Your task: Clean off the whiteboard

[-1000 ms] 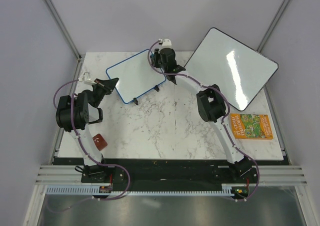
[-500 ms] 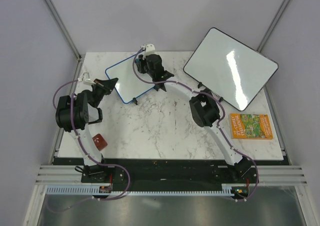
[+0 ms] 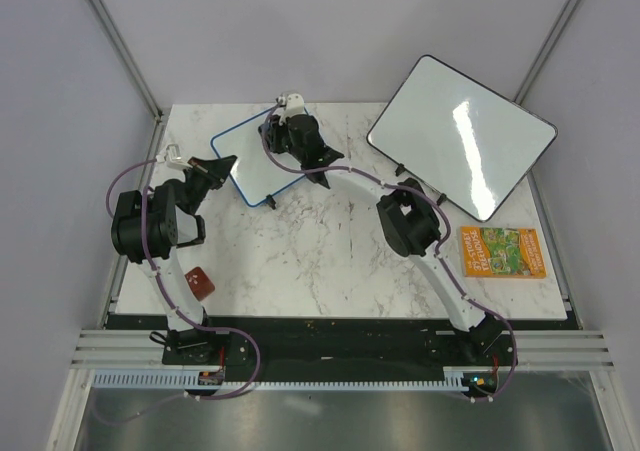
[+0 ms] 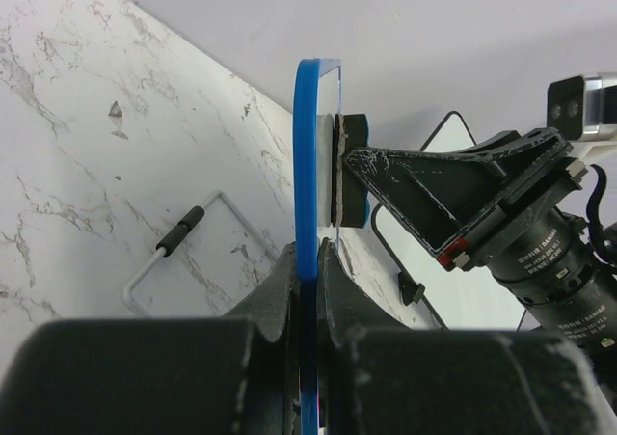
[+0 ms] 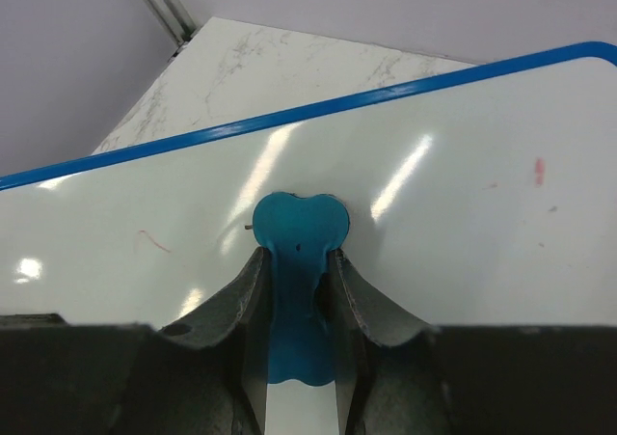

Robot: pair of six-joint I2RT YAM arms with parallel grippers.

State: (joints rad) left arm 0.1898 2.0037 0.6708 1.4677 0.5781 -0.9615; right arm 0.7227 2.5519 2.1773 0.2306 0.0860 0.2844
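Clamping the blue-rimmed whiteboard (image 3: 250,161), left of the black-rimmed whiteboard (image 3: 460,149), in the tightly closed left gripper (image 4: 308,261); pressing a blue eraser (image 5: 299,225), pinched in the right gripper (image 5: 294,266), onto it. Risking levering it from that edge grip by pushing hard, missing faint red marks (image 5: 538,170).

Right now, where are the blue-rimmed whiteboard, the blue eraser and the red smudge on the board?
blue-rimmed whiteboard (image 5: 453,203), right wrist view, bare white face.
blue eraser (image 5: 299,225), right wrist view, its rounded head.
red smudge (image 5: 538,171), right wrist view, middle of the mark.
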